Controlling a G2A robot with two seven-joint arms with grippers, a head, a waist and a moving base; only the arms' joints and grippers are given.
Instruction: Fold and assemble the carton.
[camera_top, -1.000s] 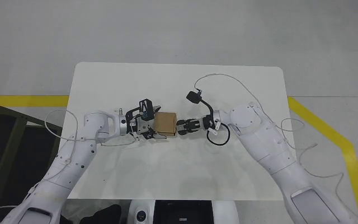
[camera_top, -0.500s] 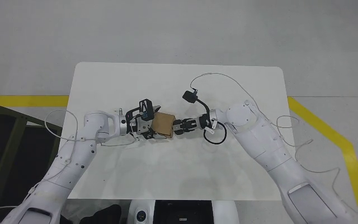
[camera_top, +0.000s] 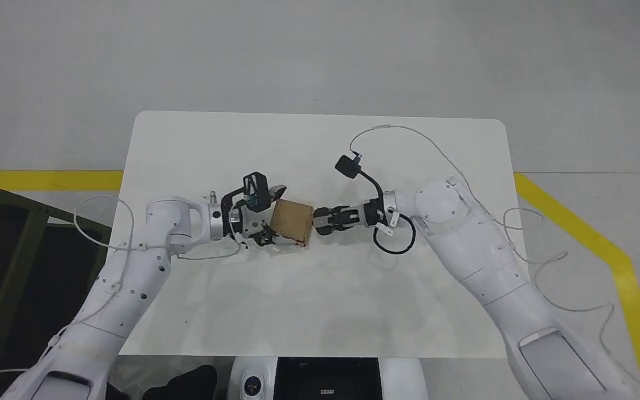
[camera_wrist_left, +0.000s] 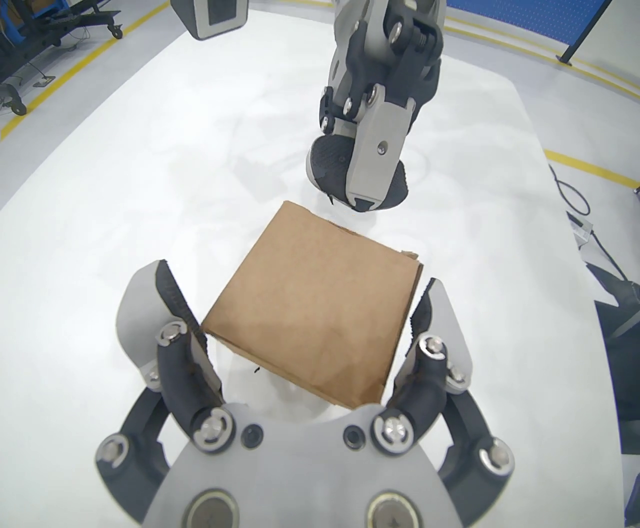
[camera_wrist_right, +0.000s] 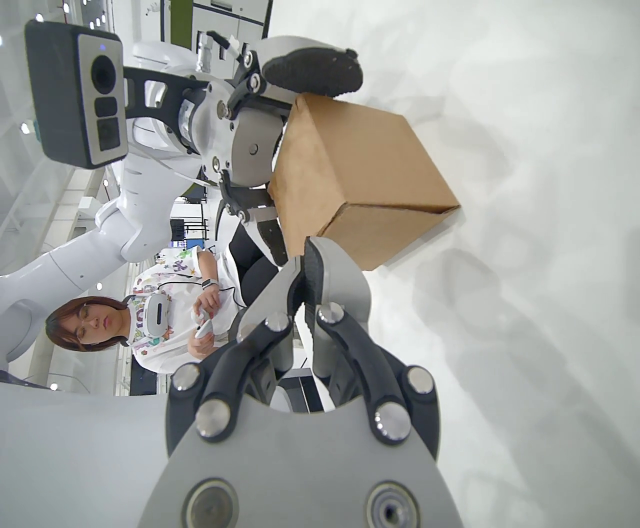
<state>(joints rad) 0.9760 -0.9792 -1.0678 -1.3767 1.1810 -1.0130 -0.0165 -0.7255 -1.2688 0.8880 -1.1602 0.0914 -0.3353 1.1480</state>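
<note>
Seen from the top, the carton (camera_top: 294, 221) sits about the middle of the white desk (camera_top: 420, 150), a little nearer the left edge. Both arms come in from the near corners with bent elbows, forearms reaching in over the middle of the desk, wrists facing each other. The left gripper (camera_top: 273, 219) is at the carton's left end, and the right gripper (camera_top: 320, 222) is at its right end.

In the left wrist view the left gripper (camera_wrist_left: 300, 305) is spread wide, with its two fingers straddling the brown carton (camera_wrist_left: 320, 295) and their pads against opposite sides. Beyond the carton's far edge the right gripper (camera_wrist_left: 361, 192) points nearly level towards the carton, pinched together on nothing.

In the right wrist view the right gripper (camera_wrist_right: 305, 267) has its fingers pressed together, tips just at the carton (camera_wrist_right: 360, 165). The carton is tilted, with one lower corner on the desk (camera_wrist_right: 525, 250). The left gripper (camera_wrist_right: 292, 155) is open around its far end, one pad on the upper edge and one below.
</note>
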